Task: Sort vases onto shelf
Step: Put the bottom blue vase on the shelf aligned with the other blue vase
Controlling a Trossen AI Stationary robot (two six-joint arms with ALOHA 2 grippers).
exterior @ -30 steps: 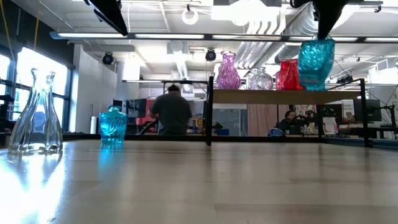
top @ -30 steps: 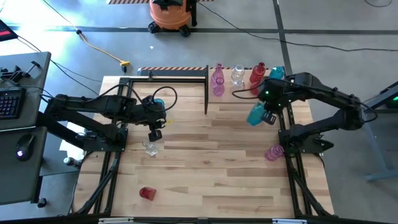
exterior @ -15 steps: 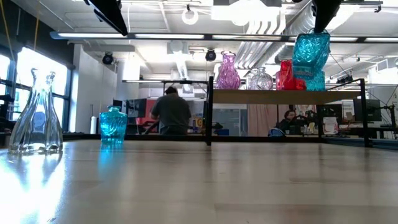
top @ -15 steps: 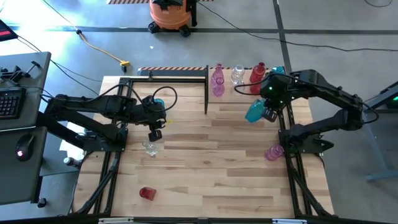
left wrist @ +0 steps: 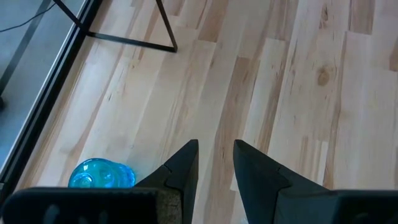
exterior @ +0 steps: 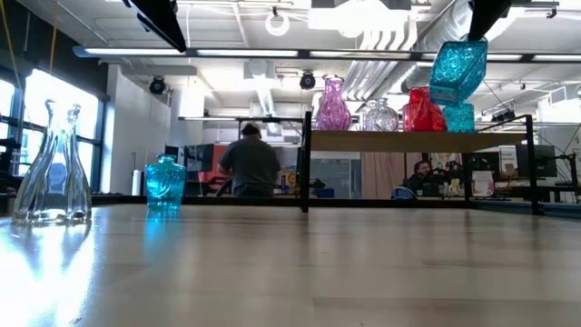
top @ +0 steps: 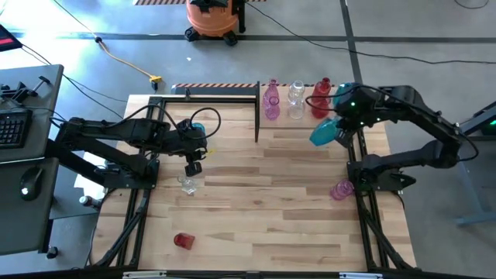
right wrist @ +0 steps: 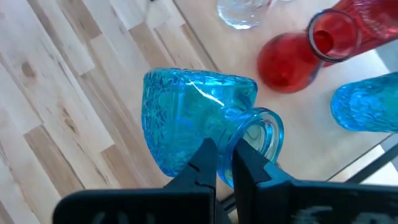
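Observation:
My right gripper [top: 338, 133] [right wrist: 224, 152] is shut on a squat teal vase [top: 322, 133] [exterior: 457, 70] and carries it tilted, above the level of the shelf top, just off the near edge of the light-wood shelf [exterior: 399, 139]. On the shelf stand a pink vase [top: 270, 99], a clear vase [top: 296, 94], a red vase [top: 320, 94] and a second teal vase [top: 346, 91]. My left gripper [top: 192, 166] [left wrist: 216, 152] hangs open over a clear bottle vase [top: 187, 184] standing on the table. A small teal vase [top: 198, 128] [left wrist: 101, 175] stands on the table behind the left gripper. My right gripper holds the teal vase by the rim of its short neck [right wrist: 231, 144]. It seems to pinch the neck wall, one finger [right wrist: 206, 158] outside and the other [right wrist: 249, 163] over the mouth. The vase is lifted clear, tipped, its body pointing toward the table's left.
A red vase [top: 183, 240] lies near the table's near edge, and a pink vase [top: 341, 189] sits at the right edge by the right arm's base. A black shelf post [top: 257, 112] stands mid-table. A person [exterior: 250, 165] shows in the room behind.
My right gripper has risen and moved toward the far right, closer to the shelf. The teal vase in it has gone up with it and tipped over from hanging upright to a slant. The left arm has kept still.

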